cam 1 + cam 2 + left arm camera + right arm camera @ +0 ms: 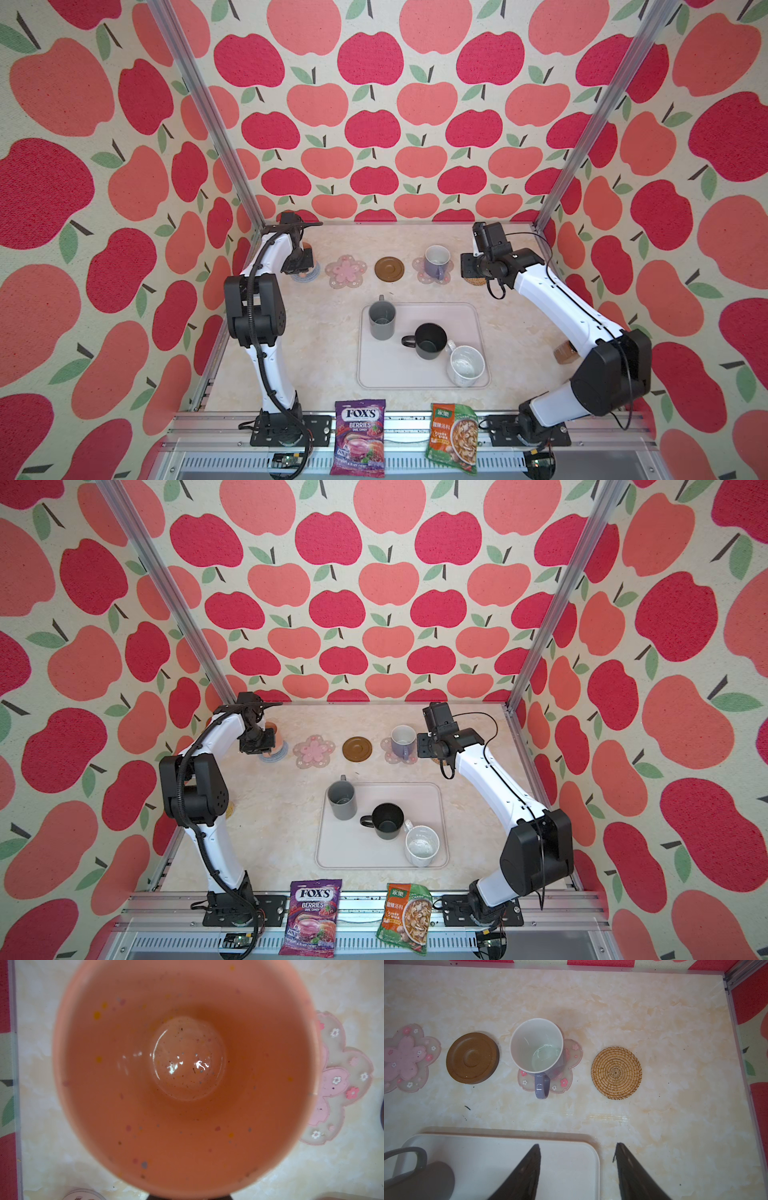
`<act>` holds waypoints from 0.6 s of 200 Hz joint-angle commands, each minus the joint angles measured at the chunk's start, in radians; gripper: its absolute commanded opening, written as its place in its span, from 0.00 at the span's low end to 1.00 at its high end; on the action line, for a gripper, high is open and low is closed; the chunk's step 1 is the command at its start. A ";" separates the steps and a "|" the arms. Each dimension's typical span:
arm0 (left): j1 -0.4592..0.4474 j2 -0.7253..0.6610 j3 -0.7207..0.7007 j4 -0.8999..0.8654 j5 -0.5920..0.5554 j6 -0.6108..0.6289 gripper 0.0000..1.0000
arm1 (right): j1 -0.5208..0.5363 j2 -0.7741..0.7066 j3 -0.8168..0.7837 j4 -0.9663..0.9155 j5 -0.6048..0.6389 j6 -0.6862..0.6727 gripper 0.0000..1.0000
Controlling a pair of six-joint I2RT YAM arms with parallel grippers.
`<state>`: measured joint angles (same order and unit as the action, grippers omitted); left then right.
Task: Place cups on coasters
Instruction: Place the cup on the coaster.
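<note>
My left gripper (300, 262) is shut on the peach-orange cup (308, 252), which is over the blue-grey coaster (308, 276); whether they touch I cannot tell. The cup's speckled inside (187, 1064) fills the left wrist view. The lavender cup (536, 1047) stands on a pink flower coaster (572, 1057). My right gripper (577, 1145) hangs open and empty above the rattan coaster (616, 1072). The other flower coaster (345, 271) and the brown disc (389, 269) are bare. Grey (381, 320), black (430, 341) and speckled white (466, 365) cups stand on the tray (399, 374).
A purple candy bag (359, 436) and a green soup packet (453, 436) lie at the front edge. A brown jar (565, 352) stands behind the right arm, near the right wall. Apple-patterned walls close in the back and both sides.
</note>
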<state>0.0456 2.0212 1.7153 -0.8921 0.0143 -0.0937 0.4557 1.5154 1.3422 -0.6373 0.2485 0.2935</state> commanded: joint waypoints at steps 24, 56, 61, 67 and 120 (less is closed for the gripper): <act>-0.001 -0.004 0.037 0.036 -0.032 0.022 0.00 | -0.005 -0.007 0.016 -0.019 -0.007 0.020 0.60; -0.004 -0.001 0.037 0.036 -0.062 0.028 0.00 | -0.005 -0.005 0.015 -0.021 -0.011 0.020 0.61; -0.004 0.001 0.037 0.035 -0.063 0.030 0.00 | -0.005 -0.004 0.015 -0.021 -0.013 0.022 0.60; -0.004 0.002 0.037 0.034 -0.065 0.031 0.00 | -0.005 -0.004 0.015 -0.020 -0.013 0.023 0.61; -0.009 0.009 0.018 0.046 -0.065 0.026 0.00 | -0.006 0.001 0.017 -0.019 -0.019 0.027 0.60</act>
<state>0.0410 2.0312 1.7153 -0.8890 -0.0292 -0.0784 0.4557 1.5154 1.3422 -0.6373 0.2447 0.2970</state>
